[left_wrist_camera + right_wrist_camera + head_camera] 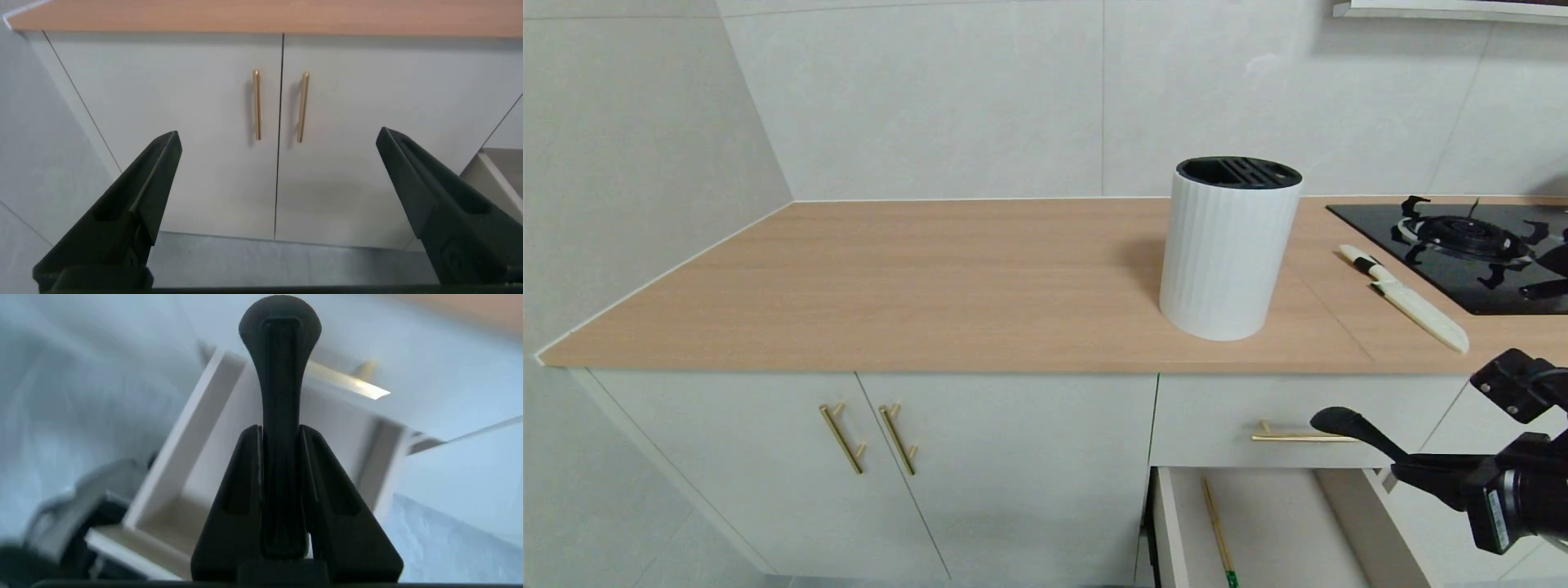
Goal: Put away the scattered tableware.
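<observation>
Fingers of the right gripper (282,441) pinch a black, round-ended utensil handle (1349,425) over the open white drawer (1166,523), where wooden green-tipped chopsticks (1218,527) lie. A cream knife (1409,300) rests on the wooden countertop (931,278), right of the white ribbed cylindrical holder (1225,253). The left gripper (278,137) is spread wide.

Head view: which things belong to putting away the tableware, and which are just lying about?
Job: black utensil in the right gripper; knife on the counter; chopsticks in the open drawer; white holder.
Lying about: gas hob; closed cabinet doors.
</observation>
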Tool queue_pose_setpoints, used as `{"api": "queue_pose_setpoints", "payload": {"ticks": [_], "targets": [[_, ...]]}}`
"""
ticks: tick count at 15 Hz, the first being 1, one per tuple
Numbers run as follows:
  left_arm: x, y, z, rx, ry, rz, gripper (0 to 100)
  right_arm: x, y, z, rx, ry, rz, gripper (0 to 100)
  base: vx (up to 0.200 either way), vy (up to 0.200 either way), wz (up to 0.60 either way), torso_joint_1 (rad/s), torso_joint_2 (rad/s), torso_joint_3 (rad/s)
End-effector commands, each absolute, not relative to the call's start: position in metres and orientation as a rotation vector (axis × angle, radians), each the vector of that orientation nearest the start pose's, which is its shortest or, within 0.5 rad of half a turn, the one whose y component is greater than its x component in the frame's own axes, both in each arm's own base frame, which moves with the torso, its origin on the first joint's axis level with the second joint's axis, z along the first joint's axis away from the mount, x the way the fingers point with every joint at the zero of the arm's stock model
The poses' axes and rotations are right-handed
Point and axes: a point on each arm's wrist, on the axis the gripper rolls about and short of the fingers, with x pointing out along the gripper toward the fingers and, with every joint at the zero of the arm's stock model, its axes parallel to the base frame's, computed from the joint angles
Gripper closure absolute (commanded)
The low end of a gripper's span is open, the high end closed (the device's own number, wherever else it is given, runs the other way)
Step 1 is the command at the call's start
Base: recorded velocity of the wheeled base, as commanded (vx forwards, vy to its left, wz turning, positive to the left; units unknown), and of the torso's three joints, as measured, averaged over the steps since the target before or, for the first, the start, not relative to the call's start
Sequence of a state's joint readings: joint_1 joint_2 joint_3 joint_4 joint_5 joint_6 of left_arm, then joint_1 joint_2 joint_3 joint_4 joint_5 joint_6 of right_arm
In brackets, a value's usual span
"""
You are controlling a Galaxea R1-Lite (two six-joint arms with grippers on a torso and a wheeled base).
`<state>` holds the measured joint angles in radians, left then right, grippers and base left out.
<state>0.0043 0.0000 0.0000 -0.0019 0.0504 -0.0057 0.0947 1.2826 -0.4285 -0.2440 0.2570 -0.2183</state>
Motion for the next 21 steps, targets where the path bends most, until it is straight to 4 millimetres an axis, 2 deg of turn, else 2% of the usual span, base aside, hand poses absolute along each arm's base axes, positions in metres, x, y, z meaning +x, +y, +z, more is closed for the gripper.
{"api": "queue_pose_setpoints", "payload": {"ticks": [1,16,21], "targets": [[-0.023,0.001,0.076,-0.006,-0.003,0.055,0,0.167,0.028,0.138,-0.172,0.608,0.444,100,0.000,0.000,0.00,-0.183,0.46,0.276],[-0.023,0.001,0.076,-0.006,-0.003,0.055,0,0.179,0.032,0.117,-0.172,0.723,0.462,100,0.000,0.000,0.00,-0.143,0.46,0.306],[-0.023,0.001,0.076,-0.006,-0.003,0.055,0,0.181,0.032,0.116,-0.170,0.725,0.462,100,0.000,0.000,0.00,-0.016,0.07,0.053]]}}
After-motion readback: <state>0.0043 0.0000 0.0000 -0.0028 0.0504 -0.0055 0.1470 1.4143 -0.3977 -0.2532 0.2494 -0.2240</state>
